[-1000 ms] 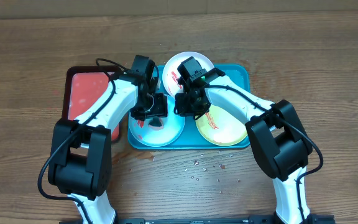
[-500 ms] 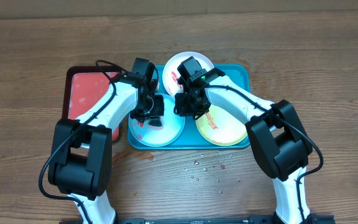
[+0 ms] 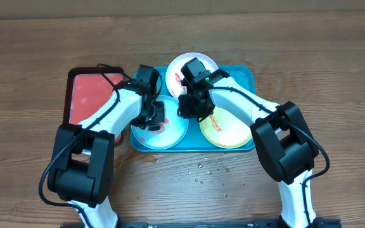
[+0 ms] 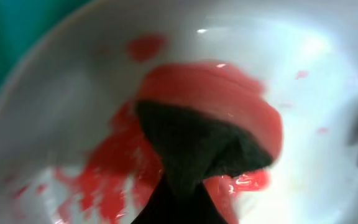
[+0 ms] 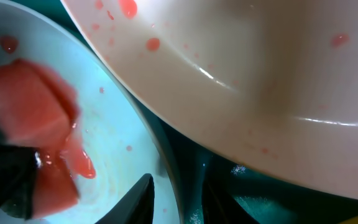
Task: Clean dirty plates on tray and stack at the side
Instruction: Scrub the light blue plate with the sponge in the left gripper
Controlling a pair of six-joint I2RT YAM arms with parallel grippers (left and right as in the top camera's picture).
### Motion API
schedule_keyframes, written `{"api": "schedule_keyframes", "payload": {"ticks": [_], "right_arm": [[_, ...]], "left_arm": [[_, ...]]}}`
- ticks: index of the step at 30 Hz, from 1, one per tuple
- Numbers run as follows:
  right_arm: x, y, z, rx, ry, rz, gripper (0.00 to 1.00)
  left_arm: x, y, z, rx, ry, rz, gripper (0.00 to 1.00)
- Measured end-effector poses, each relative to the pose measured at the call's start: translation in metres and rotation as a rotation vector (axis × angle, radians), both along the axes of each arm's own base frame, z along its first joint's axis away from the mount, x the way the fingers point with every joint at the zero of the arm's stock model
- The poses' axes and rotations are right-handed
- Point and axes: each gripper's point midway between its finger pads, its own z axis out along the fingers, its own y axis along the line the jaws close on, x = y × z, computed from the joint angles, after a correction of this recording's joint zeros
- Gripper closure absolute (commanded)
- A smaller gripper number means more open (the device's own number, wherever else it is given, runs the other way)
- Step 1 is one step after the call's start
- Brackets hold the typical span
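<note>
The turquoise tray (image 3: 246, 76) carries three plates: white (image 3: 198, 62) at the back, light blue (image 3: 170, 134) front left, yellow-green (image 3: 230, 132) front right. My left gripper (image 3: 153, 118) is shut on a sponge (image 4: 204, 137) with a red body and a dark green face, pressed into the red smears on the light blue plate (image 4: 328, 93). My right gripper (image 3: 189, 111) is open astride that plate's right rim (image 5: 166, 155), one finger (image 5: 138, 202) inside the plate and the other under the rim. The white plate (image 5: 260, 62), speckled red, fills the upper right wrist view.
A smaller red tray (image 3: 87, 95) with a dark rim lies just left of the turquoise one. Small specks and crumbs (image 3: 208, 170) dot the wooden table in front of the tray. Both arms crowd over the tray's middle.
My left gripper has kept hold of the sponge and slid a little left across the light blue plate. The right arm has kept its place at the rim.
</note>
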Motion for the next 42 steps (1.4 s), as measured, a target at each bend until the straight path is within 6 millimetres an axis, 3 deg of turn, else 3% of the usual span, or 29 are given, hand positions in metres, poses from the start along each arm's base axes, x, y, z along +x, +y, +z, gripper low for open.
{"api": "schedule_keyframes", "payload": {"ticks": [8, 12, 18, 25, 27, 32, 36, 42], "right_arm": [[-0.002, -0.001, 0.0, -0.004, 0.007, 0.0, 0.73], [-0.002, -0.001, 0.0, -0.005, 0.008, 0.0, 0.73], [-0.002, -0.001, 0.0, -0.005, 0.008, 0.0, 0.73], [-0.001, -0.001, 0.0, -0.004, 0.006, 0.0, 0.73], [-0.002, -0.001, 0.0, -0.004, 0.007, 0.0, 0.73], [-0.002, -0.001, 0.0, -0.004, 0.007, 0.0, 0.73], [-0.002, -0.001, 0.0, -0.005, 0.006, 0.0, 0.76], [-0.002, -0.001, 0.0, -0.005, 0.007, 0.0, 0.78]], "left_arm": [[0.001, 0.036, 0.007, 0.194, -0.003, 0.056, 0.96], [0.012, 0.044, 0.017, 0.241, -0.021, 0.07, 0.96], [0.037, 0.022, 0.031, 0.118, -0.091, 0.074, 0.96], [0.035, -0.015, 0.014, -0.077, -0.06, 0.046, 0.96], [0.03, -0.02, 0.004, -0.09, -0.042, 0.037, 0.96], [0.031, -0.019, 0.002, -0.083, -0.045, 0.036, 0.96], [0.027, -0.004, 0.001, 0.02, -0.044, 0.056, 0.96], [0.011, 0.049, 0.006, 0.285, 0.006, 0.156, 0.96]]}}
